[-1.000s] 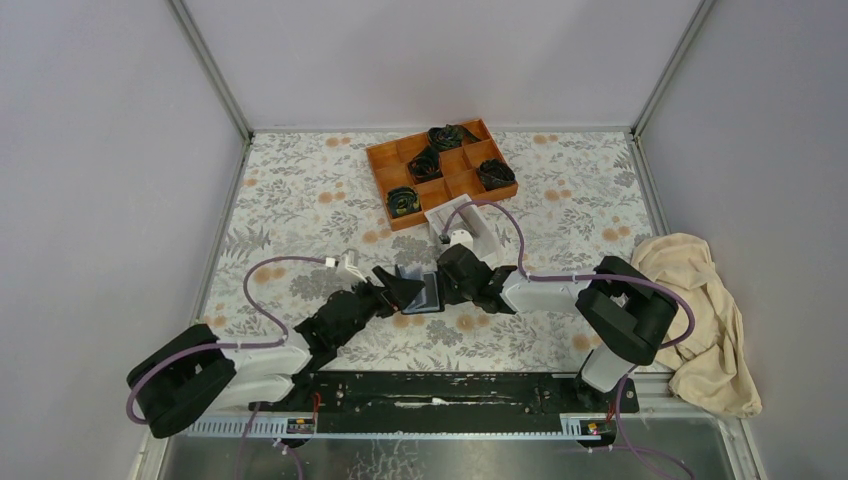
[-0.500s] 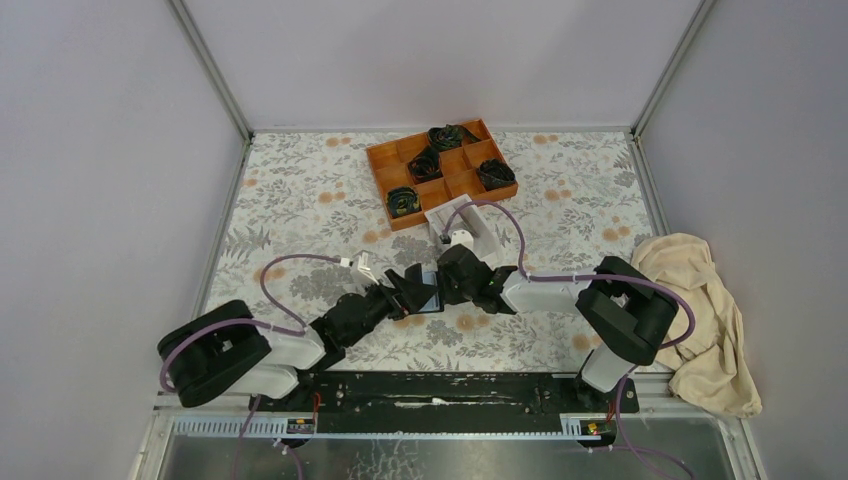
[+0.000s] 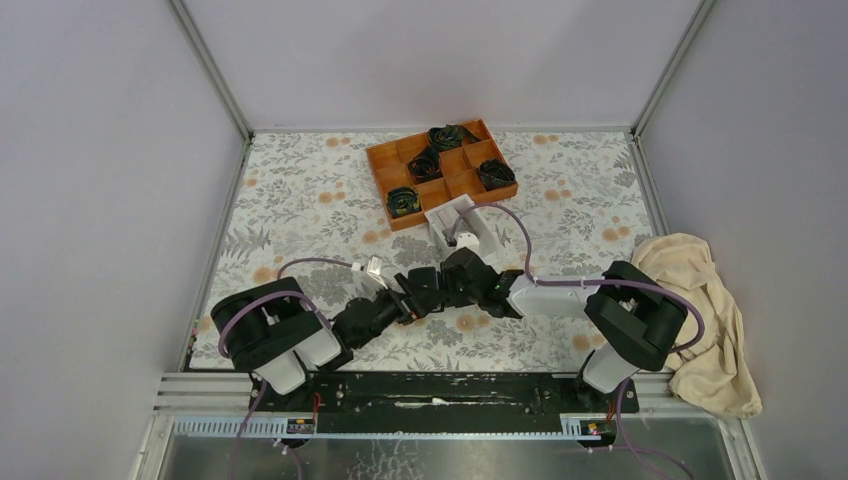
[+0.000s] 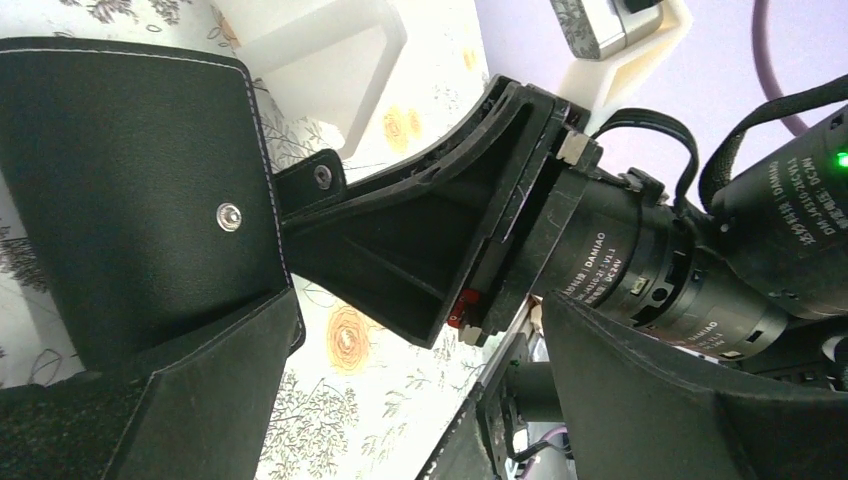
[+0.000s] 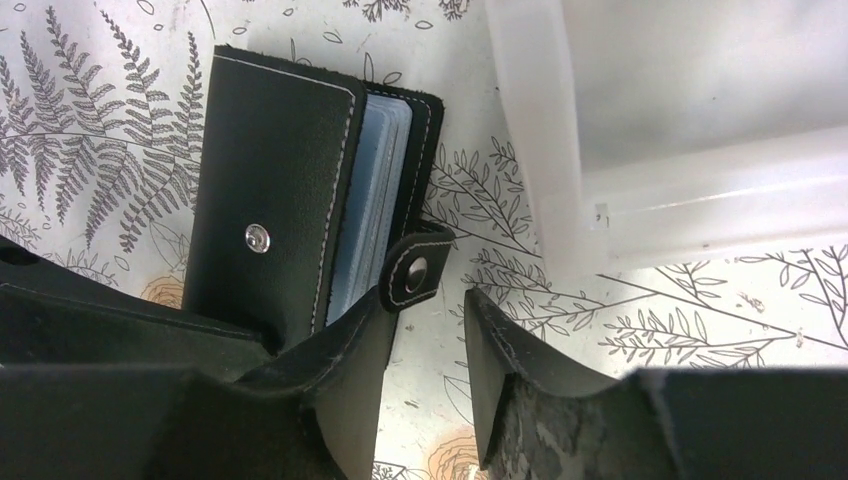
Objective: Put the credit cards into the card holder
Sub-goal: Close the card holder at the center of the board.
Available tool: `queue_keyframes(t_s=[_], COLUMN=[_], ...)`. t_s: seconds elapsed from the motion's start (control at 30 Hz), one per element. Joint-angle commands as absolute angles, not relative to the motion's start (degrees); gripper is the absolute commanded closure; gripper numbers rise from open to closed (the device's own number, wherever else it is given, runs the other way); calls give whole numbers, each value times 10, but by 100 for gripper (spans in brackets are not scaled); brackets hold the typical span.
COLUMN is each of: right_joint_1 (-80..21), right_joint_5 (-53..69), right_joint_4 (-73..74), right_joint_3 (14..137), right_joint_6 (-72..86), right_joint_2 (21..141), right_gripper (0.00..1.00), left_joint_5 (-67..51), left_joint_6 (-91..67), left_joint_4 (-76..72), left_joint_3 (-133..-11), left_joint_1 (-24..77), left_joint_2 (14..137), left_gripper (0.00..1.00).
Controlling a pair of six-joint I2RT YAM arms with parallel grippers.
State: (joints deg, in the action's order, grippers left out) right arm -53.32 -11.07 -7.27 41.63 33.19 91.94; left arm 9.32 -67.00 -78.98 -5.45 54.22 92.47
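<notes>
We record a floral-patterned table cover enclosed by plain pale grey walls, with a crumpled beige cloth at the right edge. At far centre, an orange wooden compartment tray holds dark rolled bundles in four cells. A white open-top box stands just near of it.

The black folding card holder lies unfastened at table centre, its bluish pockets showing. The left gripper stands wide and clamps nothing. The right gripper is narrowly parted with an empty gap. A black motor housing reads "DAMIAO".

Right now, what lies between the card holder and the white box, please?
Bare floral tablecloth, with the card holder's snap tab jutting in; right wrist view.
</notes>
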Motion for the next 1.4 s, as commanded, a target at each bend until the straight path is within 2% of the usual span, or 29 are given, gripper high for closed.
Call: queue_keyframes(t_s=[0.0, 0.23, 0.47, 0.87, 1.37], right_joint_1=[-537, -537, -537, -529, -489], right_joint_5=[-135, -146, -163, -176, -81], right_joint_4=[-76, -80, -84, -91, -117], right_joint_3=[403, 387, 375, 390, 455], right_joint_6=[337, 341, 339, 325, 311], right_joint_2=[888, 859, 815, 790, 856], right_gripper=[57, 54, 56, 75, 98], left_joint_5=[101, 119, 127, 135, 137], left_joint_6=[-674, -680, -690, -693, -691], left_joint_4=[-857, -861, -896, -911, -916], left_joint_3=[-61, -57, -57, -54, -60], left_joint_1=[550, 557, 564, 566, 566], left_joint_2=[935, 949, 989, 1013, 1030], left_gripper=[0, 0, 1, 5, 17])
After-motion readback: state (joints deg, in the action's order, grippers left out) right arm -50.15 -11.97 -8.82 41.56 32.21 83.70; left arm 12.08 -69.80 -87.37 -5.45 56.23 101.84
